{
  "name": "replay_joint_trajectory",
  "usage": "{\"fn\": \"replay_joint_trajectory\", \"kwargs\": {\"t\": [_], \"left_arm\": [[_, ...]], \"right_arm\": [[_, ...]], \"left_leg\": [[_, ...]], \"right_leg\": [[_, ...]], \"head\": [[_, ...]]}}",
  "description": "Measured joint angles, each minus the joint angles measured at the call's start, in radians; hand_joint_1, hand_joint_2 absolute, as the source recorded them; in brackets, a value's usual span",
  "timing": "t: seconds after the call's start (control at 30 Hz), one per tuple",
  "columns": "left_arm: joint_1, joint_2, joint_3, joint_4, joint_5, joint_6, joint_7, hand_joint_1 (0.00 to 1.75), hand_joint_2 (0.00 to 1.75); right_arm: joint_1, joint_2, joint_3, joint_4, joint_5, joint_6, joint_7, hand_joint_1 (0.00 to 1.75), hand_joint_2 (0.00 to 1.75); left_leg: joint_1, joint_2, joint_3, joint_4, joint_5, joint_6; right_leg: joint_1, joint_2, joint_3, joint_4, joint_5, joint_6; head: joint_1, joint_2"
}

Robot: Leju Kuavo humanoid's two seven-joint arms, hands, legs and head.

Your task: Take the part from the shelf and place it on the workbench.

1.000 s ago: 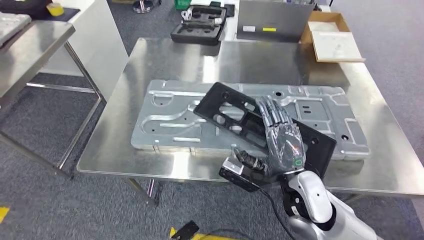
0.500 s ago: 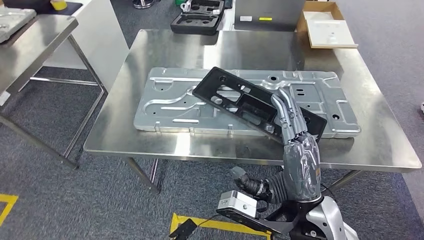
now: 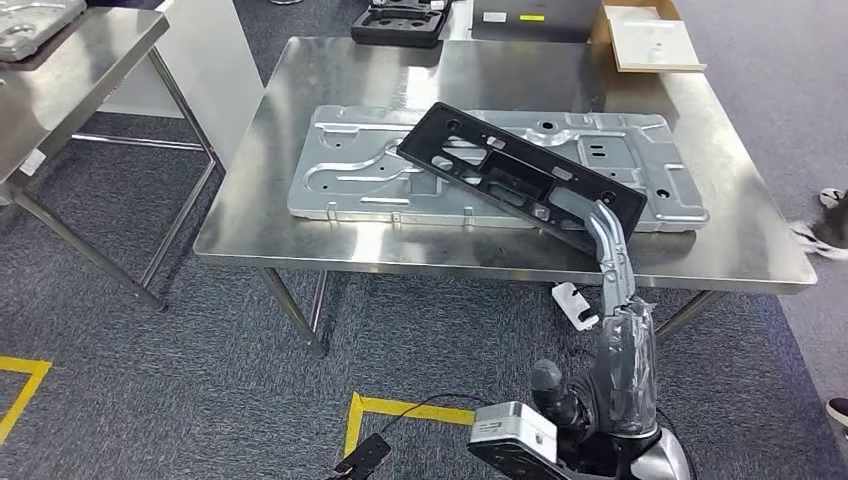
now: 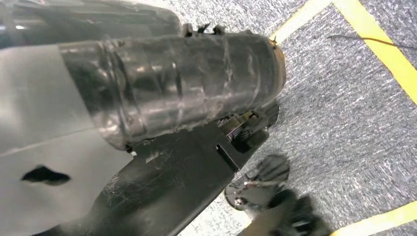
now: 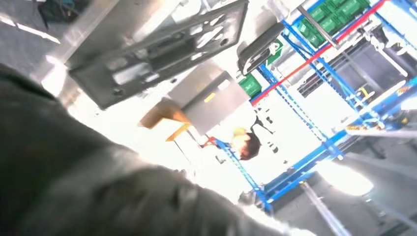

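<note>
The long black part (image 3: 520, 175) lies slanted across a grey metal plate (image 3: 350, 170) on the steel workbench (image 3: 400, 80); it also appears in the right wrist view as the black part (image 5: 162, 49). My right hand (image 3: 618, 290) stands edge-on in front of the bench's near edge with its fingers (image 3: 605, 225) straight, their tips overlapping the part's near right end. It holds nothing. The left wrist view shows my left hand's dark taped cover (image 4: 172, 83) over the carpet; its fingers are hidden.
A second steel table (image 3: 70, 50) stands at the left. A black foam case (image 3: 400, 20) and a cardboard box (image 3: 650, 40) sit behind the bench. A person's shoes (image 3: 830, 230) are at the right. Yellow tape (image 3: 400, 410) marks the floor.
The whole view has pulled back from the bench. My right hand has come off the top of the black part and dropped toward the near edge; the part stays on the plate.
</note>
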Motion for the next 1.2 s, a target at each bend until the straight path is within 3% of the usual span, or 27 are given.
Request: {"fn": "replay_joint_trajectory", "kwargs": {"t": [0.03,0.1,0.13,0.17,0.23,0.27,0.3,0.33,0.37,0.43,0.5,0.57,0.63,0.67,0.7,0.77,0.8,0.83,0.87,0.9,0.93,0.97,1.03,1.13,1.2], "left_arm": [[-0.001,0.001,0.0,0.0,0.0,0.003,0.002,0.0,0.0],[0.001,0.003,0.0,0.0,0.001,0.011,0.005,0.0,0.0],[0.003,0.004,0.001,0.0,0.003,0.016,0.006,0.0,0.0],[0.006,0.004,0.001,0.0,0.006,0.021,0.007,0.0,0.0],[0.014,0.006,0.004,0.0,0.013,0.03,0.007,0.0,0.0],[0.017,0.007,0.006,0.0,0.016,0.034,0.007,0.0,0.0],[0.019,0.008,0.009,0.0,0.018,0.036,0.007,0.0,0.0],[0.021,0.008,0.012,0.0,0.02,0.038,0.007,0.0,0.0],[0.022,0.009,0.014,0.0,0.022,0.04,0.006,0.0,0.0],[0.023,0.01,0.017,0.0,0.023,0.043,0.005,0.0,0.0],[0.024,0.012,0.024,0.0,0.027,0.048,0.003,0.0,0.0],[0.028,0.016,0.032,0.0,0.031,0.055,0.003,0.0,0.0],[0.036,0.02,0.039,0.0,0.032,0.062,0.008,0.0,0.0],[0.039,0.021,0.042,0.0,0.031,0.064,0.012,0.0,0.0],[0.042,0.021,0.046,0.0,0.029,0.066,0.015,0.0,0.0],[0.048,0.021,0.051,0.0,0.025,0.068,0.02,0.0,0.0],[0.05,0.022,0.052,0.0,0.024,0.07,0.022,0.0,0.0],[0.054,0.022,0.052,0.0,0.023,0.072,0.023,0.0,0.0],[0.057,0.023,0.053,0.0,0.023,0.073,0.024,0.0,0.0],[0.059,0.023,0.053,0.0,0.023,0.074,0.024,0.0,0.0],[0.061,0.023,0.054,0.0,0.023,0.075,0.025,0.0,0.0],[0.062,0.024,0.056,0.0,0.023,0.075,0.025,0.0,0.0],[0.065,0.025,0.063,0.0,0.022,0.075,0.025,0.0,0.0],[0.068,0.026,0.071,0.0,0.018,0.07,0.031,0.0,0.0],[0.071,0.026,0.071,0.0,0.014,0.064,0.039,0.0,0.0]], "right_arm": [[0.011,0.0,-0.001,0.0,-0.013,-0.018,-0.002,0.0,0.0],[0.044,0.0,-0.005,0.003,-0.044,-0.053,-0.005,0.0,0.0],[0.063,0.0,-0.009,0.005,-0.064,-0.069,-0.008,0.0,0.0],[0.083,0.0,-0.014,0.009,-0.084,-0.083,-0.011,0.0,0.0],[0.119,0.0,-0.026,0.018,-0.12,-0.102,-0.02,0.0,0.0],[0.134,0.0,-0.031,0.023,-0.131,-0.106,-0.023,0.0,0.0],[0.147,0.0,-0.036,0.028,-0.139,-0.107,-0.025,0.0,0.0],[0.157,0.0,-0.041,0.033,-0.144,-0.107,-0.028,0.0,0.0],[0.165,0.0,-0.046,0.038,-0.149,-0.108,-0.035,0.0,0.0],[0.183,0.0,-0.06,0.049,-0.165,-0.109,-0.059,0.0,0.0],[0.212,0.005,-0.086,0.065,-0.203,-0.11,-0.102,0.0,0.0],[0.246,0.023,-0.132,0.1,-0.292,-0.112,-0.185,0.0,0.0],[0.278,0.05,-0.192,0.164,-0.472,-0.114,-0.331,0.0,0.0],[0.291,0.064,-0.225,0.207,-0.586,-0.115,-0.414,0.0,0.0],[0.3,0.075,-0.257,0.253,-0.701,-0.115,-0.492,0.0,0.0],[0.307,0.093,-0.313,0.348,-0.882,-0.115,-0.603,0.0,0.0],[0.308,0.101,-0.335,0.395,-0.948,-0.115,-0.64,0.0,0.0],[0.31,0.109,-0.353,0.442,-1.004,-0.112,-0.668,0.0,0.0],[0.311,0.117,-0.367,0.49,-1.055,-0.107,-0.694,0.0,0.0],[0.311,0.125,-0.379,0.537,-1.104,-0.097,-0.716,0.0,0.0],[0.308,0.131,-0.391,0.585,-1.149,-0.084,-0.738,0.0,0.0],[0.3,0.138,-0.403,0.639,-1.196,-0.065,-0.761,0.0,0.0],[0.279,0.156,-0.433,0.772,-1.284,-0.018,-0.813,0.0,0.0],[0.248,0.187,-0.473,0.975,-1.361,0.052,-0.852,0.0,0.0],[0.223,0.206,-0.485,1.088,-1.368,0.086,-0.808,0.0,0.0]], "left_leg": [[-0.001,0.0,-0.002,0.004,0.005,-0.005],[0.002,-0.001,-0.007,0.008,0.011,-0.015],[0.004,-0.001,-0.016,0.02,-0.008,-0.02],[0.007,-0.002,-0.03,0.048,-0.045,-0.026],[0.009,-0.002,-0.067,0.162,-0.151,-0.037],[0.01,-0.002,-0.08,0.227,-0.187,-0.04],[0.01,-0.003,-0.085,0.279,-0.2,-0.04],[0.01,-0.003,-0.076,0.302,-0.188,-0.038],[0.009,-0.003,-0.05,0.291,-0.163,-0.034],[0.005,-0.004,0.043,0.183,-0.119,-0.023],[-0.003,-0.005,0.146,0.037,-0.133,-0.011],[-0.011,-0.007,0.188,-0.035,-0.152,0.0],[-0.011,-0.006,0.182,-0.054,-0.128,0.012],[-0.009,-0.005,0.175,-0.065,-0.112,0.02],[-0.006,-0.003,0.166,-0.074,-0.093,0.026],[-0.006,-0.003,0.135,-0.075,-0.065,0.031],[-0.006,-0.003,0.117,-0.07,-0.054,0.031],[-0.006,-0.003,0.095,-0.062,-0.044,0.03],[-0.006,-0.003,0.072,-0.052,-0.035,0.028],[-0.005,-0.002,0.048,-0.038,-0.028,0.025],[-0.005,-0.002,0.024,-0.022,-0.022,0.021],[-0.005,-0.003,0.002,-0.005,-0.018,0.016],[-0.006,-0.003,-0.023,0.021,-0.013,0.006],[-0.001,-0.004,-0.031,0.033,-0.01,-0.011],[0.003,-0.005,-0.048,0.074,-0.06,-0.024]], "right_leg": [[0.003,0.001,0.013,-0.027,-0.012,-0.003],[0.002,-0.001,0.003,-0.032,-0.004,-0.014],[0.002,-0.003,-0.007,-0.031,0.006,-0.022],[0.0,-0.005,-0.019,-0.032,0.017,-0.029],[0.001,-0.006,-0.048,-0.031,0.04,-0.036],[0.002,-0.006,-0.063,-0.03,0.052,-0.037],[0.003,-0.006,-0.079,-0.028,0.065,-0.037],[0.005,-0.006,-0.095,-0.026,0.076,-0.037],[0.006,-0.006,-0.111,-0.023,0.086,-0.037],[0.007,-0.006,-0.138,-0.017,0.103,-0.036],[0.006,-0.007,-0.147,-0.016,0.118,-0.029],[0.002,-0.009,-0.143,-0.023,0.134,-0.018],[0.002,-0.008,-0.143,-0.028,0.141,-0.007],[0.003,-0.006,-0.149,-0.017,0.12,-0.003],[0.003,-0.004,-0.161,0.011,0.081,0.001],[0.002,-0.002,-0.189,0.116,-0.022,0.006],[0.001,-0.001,-0.199,0.175,-0.052,0.01],[0.0,-0.001,-0.201,0.218,-0.056,0.013],[-0.003,-0.001,-0.189,0.233,-0.037,0.016],[-0.007,-0.002,-0.161,0.215,-0.006,0.019],[-0.012,-0.002,-0.12,0.164,0.013,0.023],[-0.013,-0.001,-0.073,0.096,0.012,0.026],[-0.009,0.002,-0.022,0.006,-0.017,0.017],[-0.003,0.002,-0.028,-0.008,-0.019,-0.012],[-0.004,0.0,-0.041,-0.01,-0.001,-0.029]], "head": [[0.0,0.0],[0.004,0.0],[0.004,0.0],[0.003,0.0],[-0.001,0.0],[-0.002,0.0],[-0.002,0.0],[-0.002,0.0],[-0.002,0.0],[-0.002,0.0],[-0.002,0.0],[-0.006,0.0],[-0.009,0.0],[-0.007,0.0],[-0.004,0.0],[0.0,0.0],[0.0,0.0],[0.001,0.0],[0.001,0.0],[0.001,0.0],[0.0,0.0],[0.001,0.0],[-0.001,0.0],[0.0,0.0],[-0.003,0.0]]}}
